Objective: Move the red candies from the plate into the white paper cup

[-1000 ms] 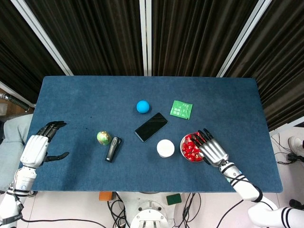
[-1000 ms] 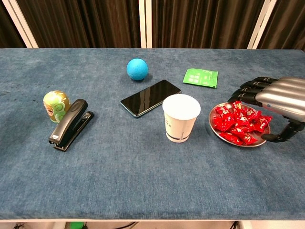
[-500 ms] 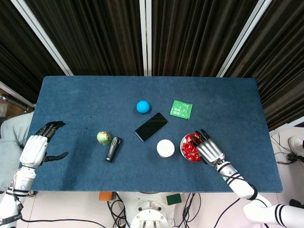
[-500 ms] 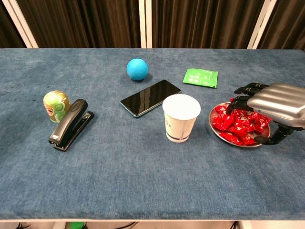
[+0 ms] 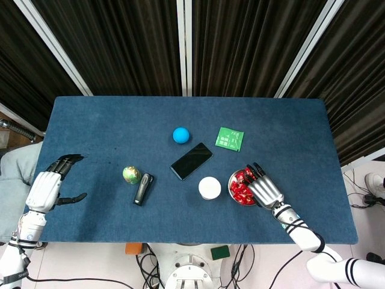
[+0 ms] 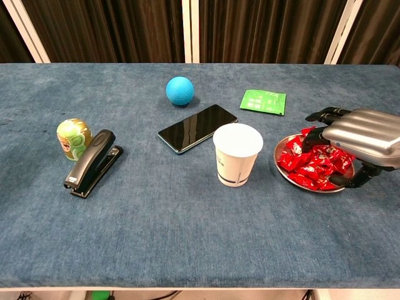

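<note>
1. Red wrapped candies [image 6: 310, 164] are seen heaped on a small round metal plate [image 6: 280, 171] at the right of the chest view, low right of centre in the head view [image 5: 240, 186].
2. The plate is placed just right of the upright white paper cup [image 6: 237, 154], close beside it but apart; the cup's mouth is seen as a white disc from above [image 5: 209, 187].
3. The right hand [image 6: 365, 136] is laid over the right part of the heap, palm down, its dark fingertips [image 6: 320, 116] reaching past the plate's far edge and its thumb curled in at the near rim.
4. Whether a candy is gripped beneath that hand cannot be told.
5. The left hand [image 5: 51, 183] is seen only in the head view, at the lower left of the frame, fingers apart and nothing held.
6. A black smartphone [image 6: 197, 127] is lying left of and behind the cup, with a blue ball [image 6: 180, 90] further back.
7. A green sachet [image 6: 263, 101] is found behind the plate.
8. A black stapler [image 6: 93, 164] is set at the left, touching a green and gold egg-shaped object [image 6: 73, 137].
9. All is carried on a blue cloth-covered table [image 6: 187, 237].
</note>
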